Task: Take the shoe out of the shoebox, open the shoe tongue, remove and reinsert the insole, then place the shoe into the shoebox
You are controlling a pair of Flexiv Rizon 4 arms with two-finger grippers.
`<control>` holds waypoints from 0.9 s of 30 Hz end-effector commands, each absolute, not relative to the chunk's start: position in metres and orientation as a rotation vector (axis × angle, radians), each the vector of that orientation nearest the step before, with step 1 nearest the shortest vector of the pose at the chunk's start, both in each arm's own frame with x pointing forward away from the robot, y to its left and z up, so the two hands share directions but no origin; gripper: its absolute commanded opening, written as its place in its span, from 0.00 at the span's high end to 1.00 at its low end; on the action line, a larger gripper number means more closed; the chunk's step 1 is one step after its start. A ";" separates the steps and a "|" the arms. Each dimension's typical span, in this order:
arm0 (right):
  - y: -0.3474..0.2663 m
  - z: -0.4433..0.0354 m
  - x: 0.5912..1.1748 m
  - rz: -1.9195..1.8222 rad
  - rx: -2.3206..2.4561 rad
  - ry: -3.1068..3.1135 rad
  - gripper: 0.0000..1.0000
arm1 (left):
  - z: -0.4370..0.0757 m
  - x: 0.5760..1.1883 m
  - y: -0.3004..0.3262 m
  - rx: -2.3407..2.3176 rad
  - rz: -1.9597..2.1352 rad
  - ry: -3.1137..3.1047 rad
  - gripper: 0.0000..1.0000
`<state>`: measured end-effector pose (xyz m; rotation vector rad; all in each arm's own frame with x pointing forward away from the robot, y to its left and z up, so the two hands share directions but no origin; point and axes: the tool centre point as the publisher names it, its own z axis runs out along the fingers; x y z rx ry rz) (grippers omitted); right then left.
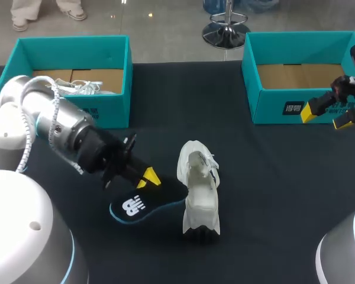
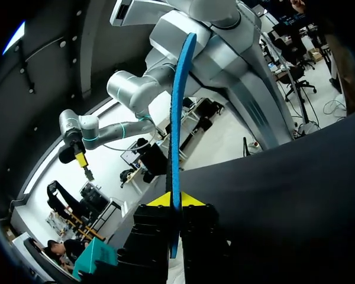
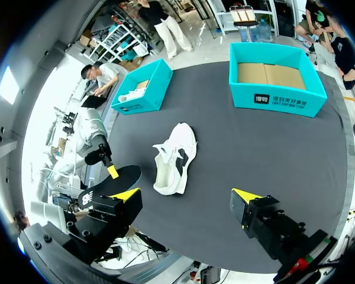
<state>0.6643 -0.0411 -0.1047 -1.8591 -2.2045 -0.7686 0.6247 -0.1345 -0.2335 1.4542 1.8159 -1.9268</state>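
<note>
Your left gripper is clamped on the insole by its edge, just left of the white shoe lying mid-table. Slide it in toe-first, low and slow. Your right gripper, spread wide at far right, should steady the shoe.

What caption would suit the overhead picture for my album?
Left tool holds a black insole beside a white shoe on the dark table.

Two teal shoeboxes, one white shoe (on the table), one insole.
</note>
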 end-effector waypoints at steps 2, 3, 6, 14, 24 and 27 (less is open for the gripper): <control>-0.040 -0.104 0.668 -0.758 -1.857 -2.204 0.00 | -0.245 0.622 -0.149 1.426 -1.925 1.818 1.00; -0.040 -0.104 0.668 -0.758 -1.857 -2.204 0.00 | -0.247 0.622 -0.150 1.413 -1.920 1.816 1.00; -0.040 -0.104 0.668 -0.758 -1.857 -2.204 0.00 | -0.254 0.624 -0.155 1.347 -1.926 1.817 1.00; -0.040 -0.104 0.668 -0.758 -1.857 -2.204 0.00 | -0.266 0.630 -0.165 1.275 -1.918 1.829 1.00; -0.040 -0.104 0.668 -0.758 -1.857 -2.204 0.00 | -0.274 0.635 -0.169 1.264 -1.922 1.837 1.00; -0.040 -0.104 0.668 -0.758 -1.857 -2.204 0.00 | -0.278 0.637 -0.170 1.261 -1.920 1.845 1.00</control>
